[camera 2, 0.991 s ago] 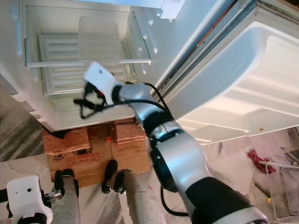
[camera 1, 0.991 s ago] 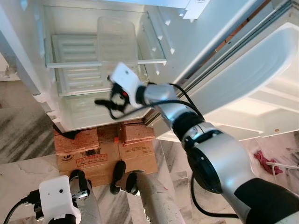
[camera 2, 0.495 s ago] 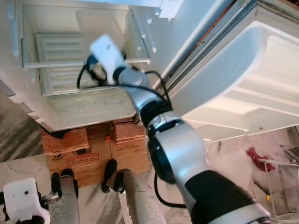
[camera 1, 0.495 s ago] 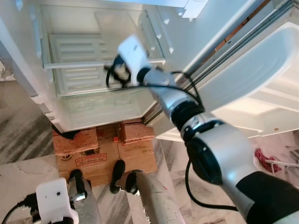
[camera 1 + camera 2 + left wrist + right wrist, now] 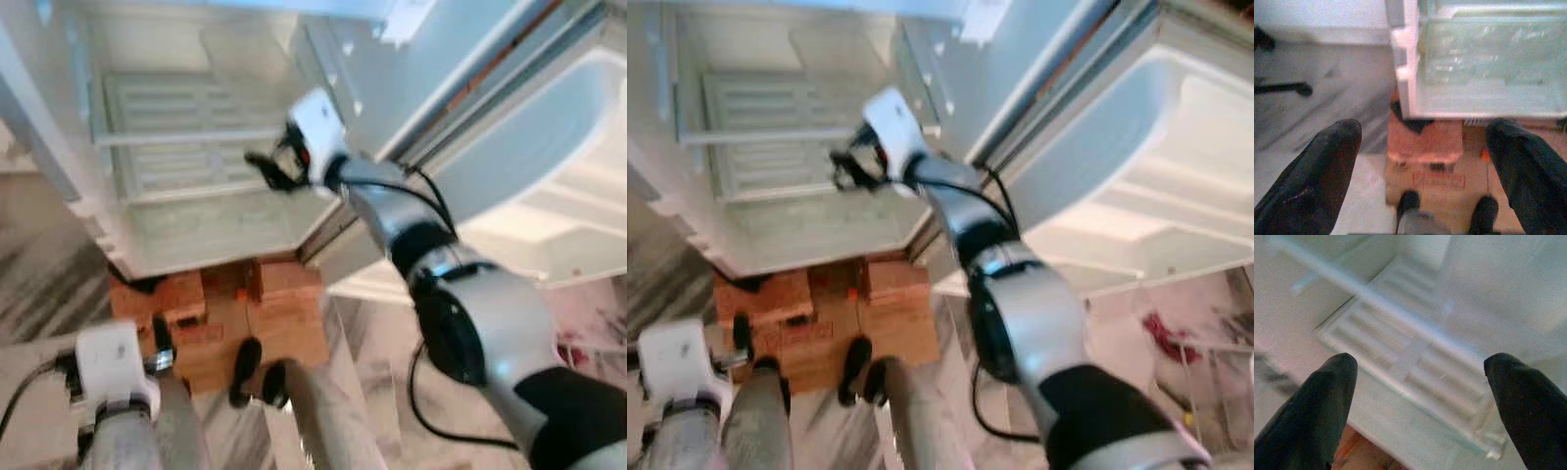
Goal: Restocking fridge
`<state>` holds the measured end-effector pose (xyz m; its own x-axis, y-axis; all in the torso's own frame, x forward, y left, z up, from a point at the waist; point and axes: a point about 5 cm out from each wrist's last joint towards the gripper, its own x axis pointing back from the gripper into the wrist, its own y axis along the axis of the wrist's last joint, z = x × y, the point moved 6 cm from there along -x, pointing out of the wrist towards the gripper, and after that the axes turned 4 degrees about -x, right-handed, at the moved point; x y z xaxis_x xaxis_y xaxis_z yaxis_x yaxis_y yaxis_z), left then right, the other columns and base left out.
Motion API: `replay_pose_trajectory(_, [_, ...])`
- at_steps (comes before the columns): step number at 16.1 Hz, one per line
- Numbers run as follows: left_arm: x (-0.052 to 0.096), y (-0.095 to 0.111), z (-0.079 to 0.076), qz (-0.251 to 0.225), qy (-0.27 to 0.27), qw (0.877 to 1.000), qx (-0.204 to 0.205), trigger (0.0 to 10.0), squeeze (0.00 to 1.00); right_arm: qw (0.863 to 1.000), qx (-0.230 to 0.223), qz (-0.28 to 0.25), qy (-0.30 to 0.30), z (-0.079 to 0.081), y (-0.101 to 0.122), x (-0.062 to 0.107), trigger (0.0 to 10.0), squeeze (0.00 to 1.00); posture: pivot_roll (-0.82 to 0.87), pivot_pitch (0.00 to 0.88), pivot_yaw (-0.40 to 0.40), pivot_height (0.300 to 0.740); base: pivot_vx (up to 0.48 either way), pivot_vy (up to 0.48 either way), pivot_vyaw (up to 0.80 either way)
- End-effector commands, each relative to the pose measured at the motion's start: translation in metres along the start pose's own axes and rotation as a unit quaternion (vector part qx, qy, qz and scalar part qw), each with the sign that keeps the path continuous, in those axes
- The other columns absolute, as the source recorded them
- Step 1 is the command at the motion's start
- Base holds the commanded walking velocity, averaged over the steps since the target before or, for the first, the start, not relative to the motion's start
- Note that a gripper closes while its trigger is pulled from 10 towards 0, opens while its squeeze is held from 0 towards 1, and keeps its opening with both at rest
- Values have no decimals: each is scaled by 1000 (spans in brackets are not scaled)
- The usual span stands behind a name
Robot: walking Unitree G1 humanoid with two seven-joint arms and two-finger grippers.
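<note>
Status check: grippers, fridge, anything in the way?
Right gripper open, empty, at the open fridge shelf. Left gripper open, empty, low. Cardboard boxes under fridge; nothing blocking.

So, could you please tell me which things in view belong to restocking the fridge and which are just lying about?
Belongs to the job:
- fridge, door open
- shelf
- drawer
- right end effector, open, in front of the shelf
- left end effector, open, low by the floor

Lying about:
- cardboard boxes under the fridge
- red cloth on the floor
</note>
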<state>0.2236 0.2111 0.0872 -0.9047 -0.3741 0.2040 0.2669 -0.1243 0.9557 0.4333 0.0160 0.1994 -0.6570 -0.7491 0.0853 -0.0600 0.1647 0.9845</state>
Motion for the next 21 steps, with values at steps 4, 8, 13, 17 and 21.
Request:
replay_pose_trajectory(4, [-28, 3, -14, -14, -34, 999, -5, 10000, 0, 999, -33, -36, 17, -13, -10, 22, 10000, 0, 315, 163, -273, 740, 0, 0, 0])
replay_pose_trajectory(8, [-58, 30, -22, -61, -54, 997, -14, 10000, 0, 997, -20, -66, -23, -25, -35, 48, 10000, 0, 262, 89, -193, 740, 0, 0, 0])
replay_pose_trajectory(13, [-68, 38, -45, -79, -102, 992, 9, 10000, 0, 981, -106, -85, -136, -27, -86, 91, 10000, 0, 209, 12, -144, 740, 0, 0, 0])
replay_pose_trajectory(17, [-69, 32, -53, -77, -107, 991, 0, 10000, 0, 942, -135, -104, -291, -49, -101, 136, 10000, 0, 151, 0, -85, 740, 0, 0, -109])
replay_pose_trajectory(21, [-71, 37, -68, -91, -130, 987, -4, 10000, 0, 956, -110, -98, -255, -42, -89, 130, 10000, 0, 145, 0, -104, 740, 0, 0, -298])
